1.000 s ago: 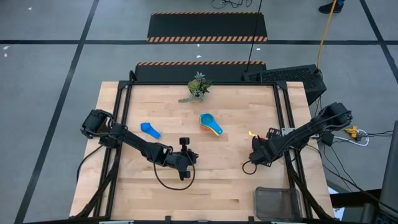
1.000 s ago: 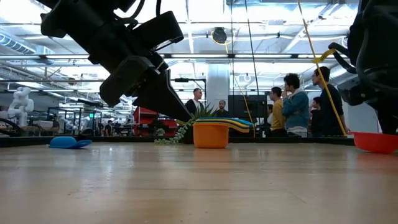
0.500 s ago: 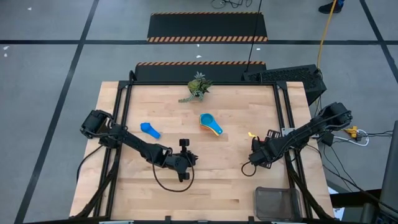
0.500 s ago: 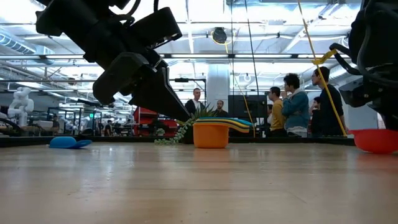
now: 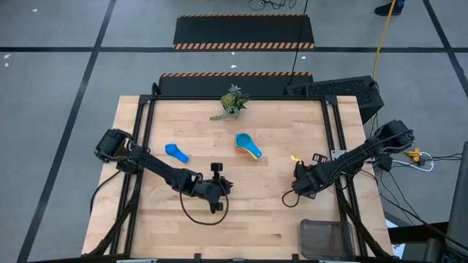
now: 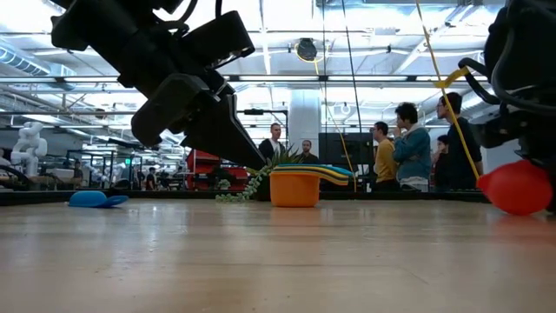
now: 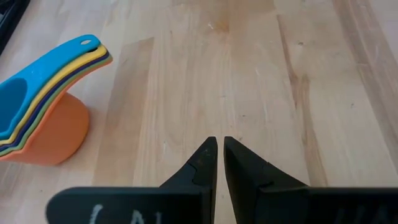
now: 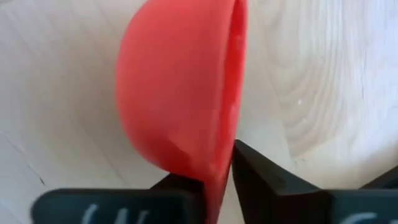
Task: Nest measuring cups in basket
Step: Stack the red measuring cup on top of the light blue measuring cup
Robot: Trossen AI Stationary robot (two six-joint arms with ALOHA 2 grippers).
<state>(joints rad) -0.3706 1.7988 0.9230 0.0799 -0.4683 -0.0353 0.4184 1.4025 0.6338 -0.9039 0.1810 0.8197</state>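
— Two arms over the desk (image 5: pixel 241 212). What does each hold?

— Right gripper (image 8: pixel 219 182), at the desk's right edge: its jaws are pinched on the red cup (image 8: pixel 180 93), which rests tilted on its side, its handle nipped between them. In the low view the red cup (image 6: pixel 516 187) still touches the wood.

— And the basket?

— The basket (image 5: pixel 327 238) sits at the near right corner, just nearer than the right gripper (image 5: pixel 302 183) and slightly to its right. That arm is by far the closer one.

— The left one?

— Left gripper (image 7: pixel 217 163) hovers mid-desk, jaws closed on nothing.

— The other cups?

— Farther back, a nested stack (image 5: pixel 247 145), orange at the bottom and light blue on top, handles pointing toward the desk's near right. A dark blue cup (image 5: pixel 175 153) lies alone to the left. Farthest is a plant sprig (image 5: pixel 232 101).

— So the carry?

— Short, I judge: red cup toward the near corner.
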